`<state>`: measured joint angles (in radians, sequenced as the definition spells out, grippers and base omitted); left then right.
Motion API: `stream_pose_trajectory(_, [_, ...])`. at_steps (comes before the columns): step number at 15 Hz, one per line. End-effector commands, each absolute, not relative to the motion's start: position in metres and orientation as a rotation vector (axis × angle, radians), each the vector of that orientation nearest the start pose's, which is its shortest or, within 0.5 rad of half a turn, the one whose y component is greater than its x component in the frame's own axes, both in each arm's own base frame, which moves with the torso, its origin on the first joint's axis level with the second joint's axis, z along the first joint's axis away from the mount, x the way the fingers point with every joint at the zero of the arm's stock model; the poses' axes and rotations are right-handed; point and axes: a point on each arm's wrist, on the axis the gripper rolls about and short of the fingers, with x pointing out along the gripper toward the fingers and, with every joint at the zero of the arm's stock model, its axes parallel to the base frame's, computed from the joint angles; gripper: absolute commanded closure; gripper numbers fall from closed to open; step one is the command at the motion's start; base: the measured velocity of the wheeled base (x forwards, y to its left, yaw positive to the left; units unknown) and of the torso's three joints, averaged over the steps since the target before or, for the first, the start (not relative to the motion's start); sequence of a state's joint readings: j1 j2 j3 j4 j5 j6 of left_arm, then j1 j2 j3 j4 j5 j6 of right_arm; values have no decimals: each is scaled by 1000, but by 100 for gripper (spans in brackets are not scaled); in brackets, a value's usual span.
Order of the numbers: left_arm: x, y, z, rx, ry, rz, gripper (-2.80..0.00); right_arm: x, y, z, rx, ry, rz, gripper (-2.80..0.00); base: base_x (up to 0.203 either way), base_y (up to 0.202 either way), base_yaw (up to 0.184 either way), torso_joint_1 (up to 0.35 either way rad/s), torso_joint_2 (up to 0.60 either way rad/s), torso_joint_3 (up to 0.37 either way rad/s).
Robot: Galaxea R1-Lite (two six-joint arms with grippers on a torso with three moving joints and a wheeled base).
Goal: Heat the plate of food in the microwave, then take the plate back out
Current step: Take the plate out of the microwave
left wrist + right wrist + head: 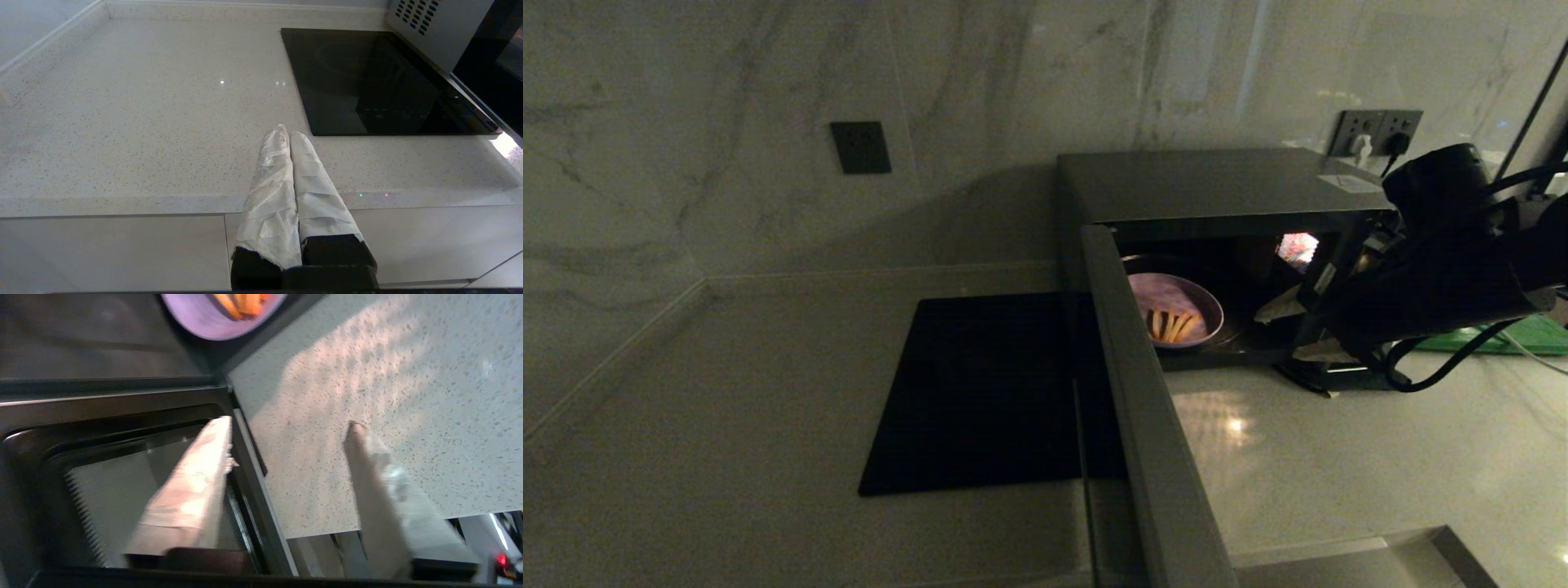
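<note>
The silver-grey microwave [1217, 184] stands with its door [1143, 392] swung wide open toward me. Inside, on the left of the lit cavity, the lavender plate [1176, 309] carries a few orange-brown food sticks. My right gripper [1276, 333] hovers open at the right of the cavity mouth, apart from the plate, with nothing between its wrapped fingers. In the right wrist view the plate [204, 318] lies well ahead of that gripper [289, 424], one finger over the door's inner window [102, 477]. My left gripper [286, 132] is shut and holds nothing, parked over the counter's front edge.
A flat black cooktop [988, 392] lies left of the open door, also visible as the cooktop [380, 81] in the left wrist view. A green board [1503, 336] lies right of the microwave. A wall socket [1376, 131] with plugs sits behind it. The pale counter [1339, 465] spreads in front.
</note>
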<state>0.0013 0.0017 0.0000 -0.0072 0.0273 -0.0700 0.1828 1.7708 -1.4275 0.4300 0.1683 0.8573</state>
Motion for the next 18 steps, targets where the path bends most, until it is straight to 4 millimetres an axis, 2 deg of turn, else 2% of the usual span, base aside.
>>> stream_pose_trajectory(1, [-23, 1, 76, -71, -7, 30, 0, 332, 67, 218, 823, 910, -68, -280, 0, 0, 0, 0, 0, 0])
stream_pose_trajectory(5, [-23, 1, 76, -71, -7, 29, 0, 361, 89, 192, 829, 876, -259, -280, 0, 0, 0, 0, 0, 0])
stream_pose_trajectory(9, [-23, 1, 76, -71, -7, 30, 0, 387, 97, 173, 899, 854, -360, -280, 0, 0, 0, 0, 0, 0])
stream_pose_trajectory(13, [-23, 1, 76, -71, -7, 29, 0, 402, 101, 164, 930, 845, -377, -280, 0, 0, 0, 0, 0, 0])
stream_pose_trajectory(18, [-23, 1, 76, -71, -7, 30, 0, 411, 116, 152, 893, 825, -406, -280, 0, 0, 0, 0, 0, 0])
